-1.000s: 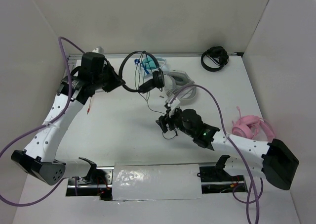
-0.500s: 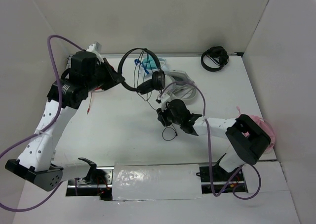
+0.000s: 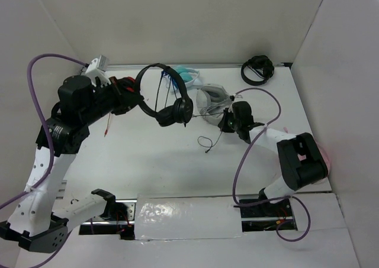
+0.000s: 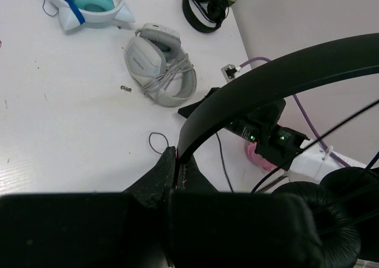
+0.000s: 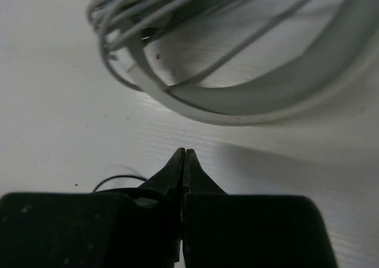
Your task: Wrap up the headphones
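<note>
The slim black headphones [image 3: 155, 81] hang in the air over the back middle of the table, earcups [image 3: 175, 112] lowest. My left gripper [image 3: 131, 94] is shut on the thin headband [image 4: 278, 73], which shows pinched between the fingertips of that gripper [image 4: 176, 157] in the left wrist view. The thin black cable [image 3: 208, 142] runs from the earcups toward my right gripper [image 3: 227, 122], with a loose loop on the table. In the right wrist view the right gripper [image 5: 185, 153] is shut, low over the table, and the cable [image 5: 115, 180] leads in between its fingers.
Grey headphones [image 3: 213, 99] with a bundled cable lie just beyond the right gripper, their band [image 5: 284, 96] close ahead. Teal-and-white headphones [image 3: 185, 74] lie behind them, a bundled black headset [image 3: 257, 70] at the back right, and pink headphones [image 3: 323, 155] under the right arm.
The right gripper has gone from open to shut and swung from mid-table toward the grey headphones. The left arm has lifted the headphones higher, stretching the cable.
</note>
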Controlling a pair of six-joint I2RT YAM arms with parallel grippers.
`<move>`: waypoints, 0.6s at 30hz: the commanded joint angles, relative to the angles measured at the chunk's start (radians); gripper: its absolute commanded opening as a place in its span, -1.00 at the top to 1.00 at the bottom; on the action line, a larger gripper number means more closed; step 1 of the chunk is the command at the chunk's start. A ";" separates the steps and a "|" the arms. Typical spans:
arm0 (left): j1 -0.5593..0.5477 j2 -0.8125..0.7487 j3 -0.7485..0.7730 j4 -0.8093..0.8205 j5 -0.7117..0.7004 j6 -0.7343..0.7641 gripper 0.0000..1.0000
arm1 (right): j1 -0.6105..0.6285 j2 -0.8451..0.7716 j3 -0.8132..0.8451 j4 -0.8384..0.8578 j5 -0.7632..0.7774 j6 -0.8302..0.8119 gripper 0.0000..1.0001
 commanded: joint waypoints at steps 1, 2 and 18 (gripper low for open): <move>0.014 -0.036 -0.008 0.100 0.031 0.025 1.00 | -0.083 0.006 0.040 -0.077 -0.018 0.131 1.00; 0.017 -0.037 -0.009 0.100 0.027 0.032 1.00 | -0.126 0.010 0.036 -0.081 -0.059 0.134 1.00; -0.057 -0.008 -0.439 0.326 0.275 0.255 1.00 | -0.232 0.165 0.564 -0.469 -0.091 -0.018 1.00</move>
